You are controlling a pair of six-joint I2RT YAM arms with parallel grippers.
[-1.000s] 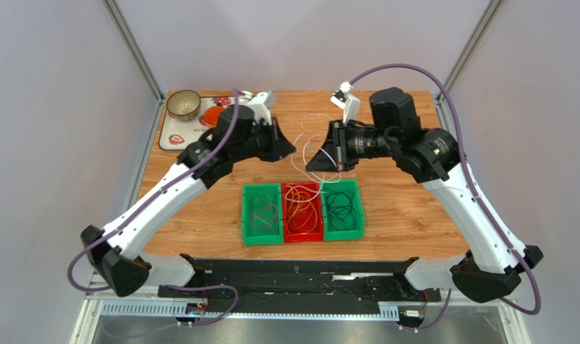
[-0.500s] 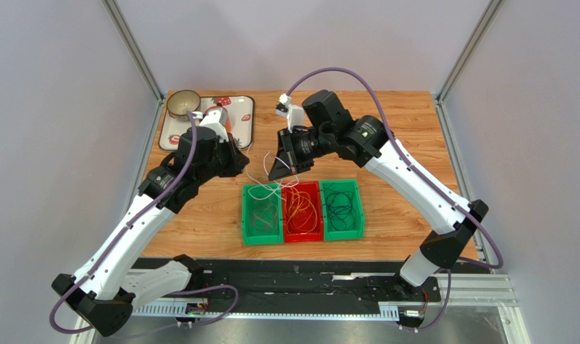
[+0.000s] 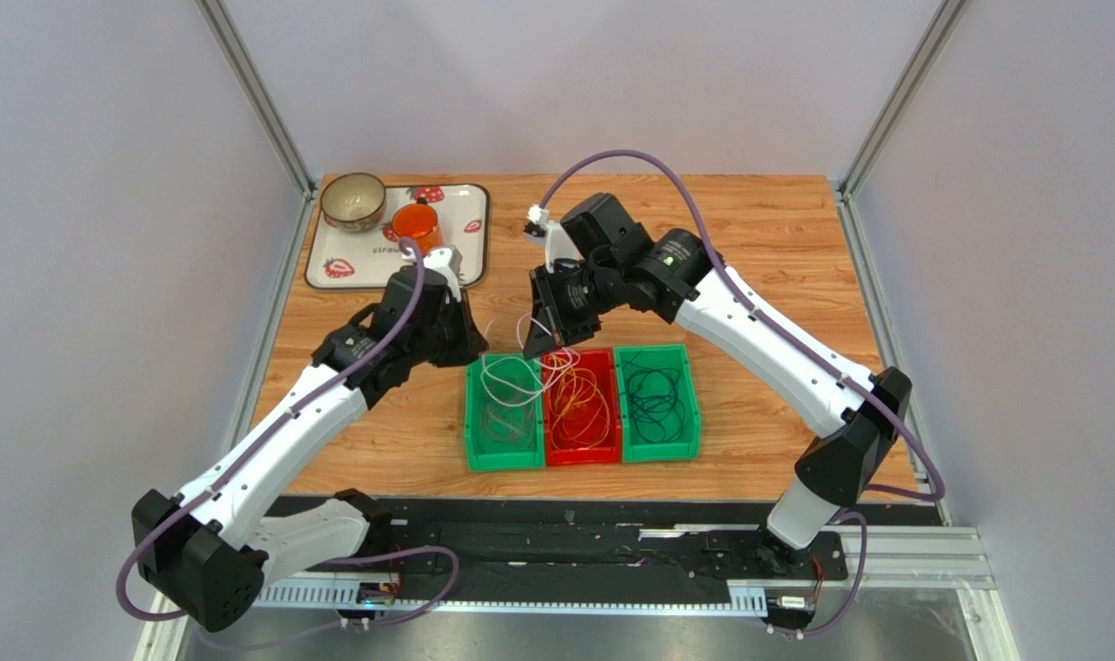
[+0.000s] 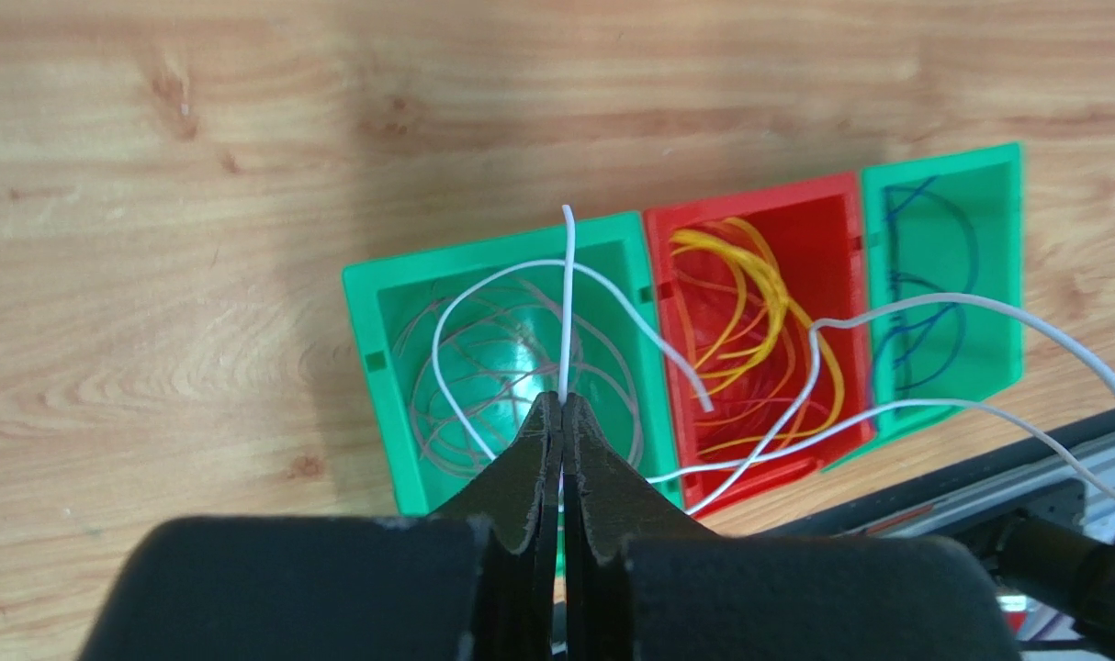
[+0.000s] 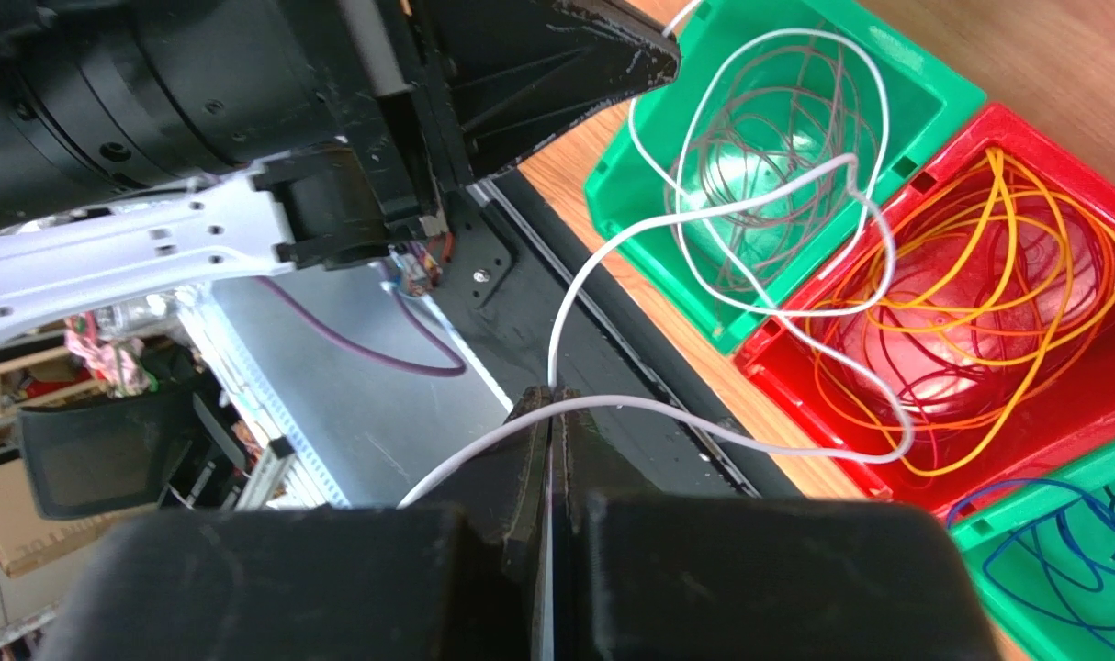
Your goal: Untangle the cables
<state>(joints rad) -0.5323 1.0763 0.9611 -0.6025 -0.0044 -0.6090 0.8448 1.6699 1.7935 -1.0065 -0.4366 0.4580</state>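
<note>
Left wrist: left end effector (image 4: 563, 402) and right end effector (image 5: 549, 400) both clamp white cable (image 4: 567, 303) above left green bin (image 4: 363, 317), likely for sorting.

Partly legible text on the tray: "straw…".

Bright, even, diffuse light; colours were clean.
A soft shadow lay on the wooden table (image 4: 315, 165); the thin cables (image 4: 567, 303) showed crisp in both wrist views.
</note>
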